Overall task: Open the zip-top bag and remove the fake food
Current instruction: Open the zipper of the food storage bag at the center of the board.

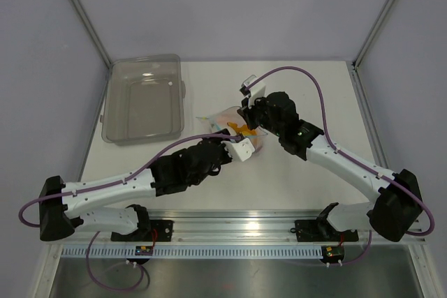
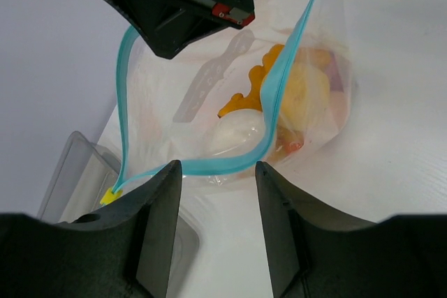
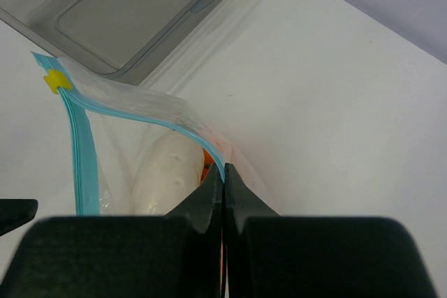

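Note:
The zip-top bag (image 1: pixel 222 120) lies mid-table with its mouth pulled wide, the light blue zip strip (image 2: pixel 276 88) forming a loop. Inside it I see the fake food: a white radish (image 2: pixel 237 134), an orange piece (image 2: pixel 246 98) and a yellow piece (image 2: pixel 306 92). My right gripper (image 3: pixel 224 171) is shut on one side of the bag's rim, and it shows from the left wrist view as a black shape (image 2: pixel 185 1) above the mouth. My left gripper (image 2: pixel 218 172) stands open just short of the near zip strip, with nothing between its fingers. A yellow slider (image 3: pixel 54 80) sits at the strip's end.
A smoky-grey translucent tray (image 1: pixel 143 99) stands at the back left, close to the bag's left corner; its rim (image 2: pixel 73 169) shows beside my left fingers. Metal frame posts rise at the table's back corners.

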